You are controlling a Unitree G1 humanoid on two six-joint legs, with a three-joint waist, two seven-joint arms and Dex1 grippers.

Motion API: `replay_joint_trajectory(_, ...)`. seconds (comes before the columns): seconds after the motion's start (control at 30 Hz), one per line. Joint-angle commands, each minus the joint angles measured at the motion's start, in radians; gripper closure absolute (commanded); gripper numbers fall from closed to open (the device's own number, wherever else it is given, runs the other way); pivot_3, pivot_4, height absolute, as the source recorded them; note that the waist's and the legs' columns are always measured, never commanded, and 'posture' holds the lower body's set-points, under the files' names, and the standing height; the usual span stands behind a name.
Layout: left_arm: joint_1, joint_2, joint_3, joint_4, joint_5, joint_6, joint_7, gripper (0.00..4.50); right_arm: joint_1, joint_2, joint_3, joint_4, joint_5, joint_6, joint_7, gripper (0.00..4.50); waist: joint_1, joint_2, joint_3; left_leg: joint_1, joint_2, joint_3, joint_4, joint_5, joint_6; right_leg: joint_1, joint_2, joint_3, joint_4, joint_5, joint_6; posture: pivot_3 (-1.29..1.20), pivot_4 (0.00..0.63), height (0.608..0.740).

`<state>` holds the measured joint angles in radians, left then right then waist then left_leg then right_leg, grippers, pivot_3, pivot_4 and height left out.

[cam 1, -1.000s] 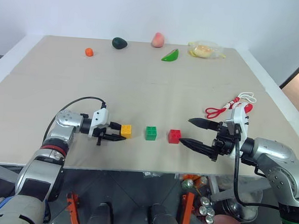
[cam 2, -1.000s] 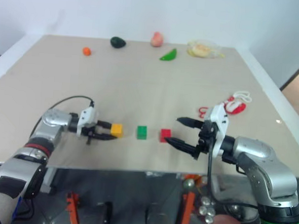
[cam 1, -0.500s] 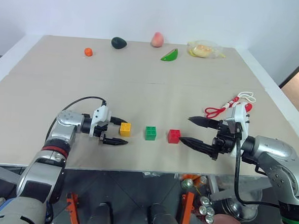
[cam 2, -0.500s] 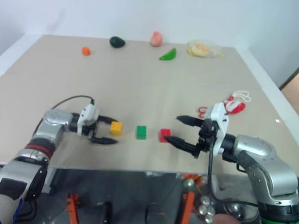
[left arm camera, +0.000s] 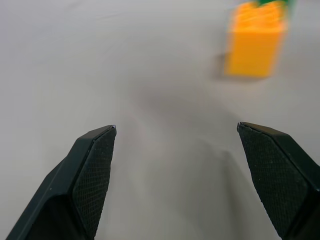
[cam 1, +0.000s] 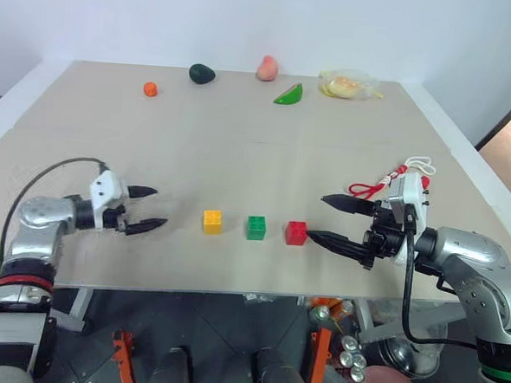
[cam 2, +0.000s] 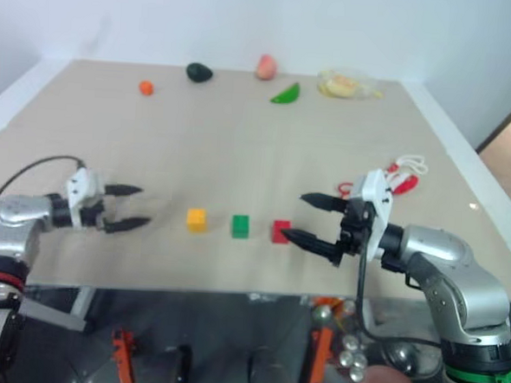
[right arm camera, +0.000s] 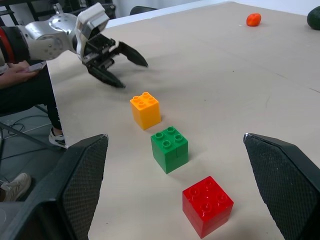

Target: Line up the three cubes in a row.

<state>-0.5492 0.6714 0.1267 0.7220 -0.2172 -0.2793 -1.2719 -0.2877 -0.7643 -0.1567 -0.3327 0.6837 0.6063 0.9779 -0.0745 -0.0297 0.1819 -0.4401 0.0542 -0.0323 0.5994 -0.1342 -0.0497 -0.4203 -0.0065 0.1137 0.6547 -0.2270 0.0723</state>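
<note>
Closest to me, the three cubes sit in a row near the front edge of the table (cam 1: 240, 156): the yellow cube (cam 1: 212, 221), then the green cube (cam 1: 256, 227), then the red cube (cam 1: 297, 233), each a little apart from the next and none touching. By my read the line is already made, so the main danger now is me spoiling it.

My right gripper (cam 1: 327, 220) hangs just beside the red cube with its two fingers spread wide and nothing between them. The lower finger points almost at the cube's side. If I nudge that arm toward the middle, or drop it, the tip would shove the red cube out of line or into the green one. I would pull it straight away from the row, not sweep across.

My left gripper (cam 1: 148, 207) is off to the other side, well apart from the yellow cube, fingers also spread and empty. It poses less risk, though its black cable (cam 1: 44, 174) loops above the arm and could drag if I swing the arm inward.

A red toy with a white cord (cam 1: 395, 178) lies just behind my right gripper; backing up carelessly could snag the cord.

Far back, an orange ball (cam 1: 150, 89), a dark fruit (cam 1: 202, 74), a pink fruit (cam 1: 267, 68), a green pepper (cam 1: 289, 95) and a clear bag (cam 1: 352, 85) are out of harm's way.
</note>
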Motion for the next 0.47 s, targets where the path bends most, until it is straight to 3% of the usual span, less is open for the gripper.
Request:
replay_joint_trajectory(0.03, 0.104, -0.01, 0.086, -0.257, -0.099, 0.201, 0.156, 0.5, -0.002, 0.006, -0.037, -0.01, -0.008, -0.02, -0.039, 0.0, 0.0, 0.0, 0.0, 0.0, 0.0, 0.0, 0.0, 0.0, 0.0, 0.0, 0.0, 0.0, 0.0, 0.0, 0.0, 0.0, 0.15, 0.74)
replay_joint_trajectory(0.27, 0.362, -0.151, 0.188, -0.796, -0.246, 0.716, 0.623, 0.5, 0.072, 0.122, -0.16, 0.012, -0.067, -0.032, -0.322, 0.0, 0.004, 0.0, 0.0, 0.001, 0.001, 0.001, 0.0, 0.0, 0.0, 0.001, 0.0, 0.0, 0.0, 0.0, 0.0, 0.0, 0.15, 0.74)
replay_joint_trajectory(0.47, 0.417, -0.248, 0.179, -0.968, -0.282, 0.923, 0.843, 0.5, 0.135, 0.284, -0.201, -0.022, -0.084, -0.013, -0.564, 0.0, 0.003, -0.001, 0.0, 0.002, 0.001, 0.001, 0.002, 0.0, -0.001, 0.002, 0.0, 0.0, 0.0, 0.002, -0.001, 0.0, 0.15, 0.74)
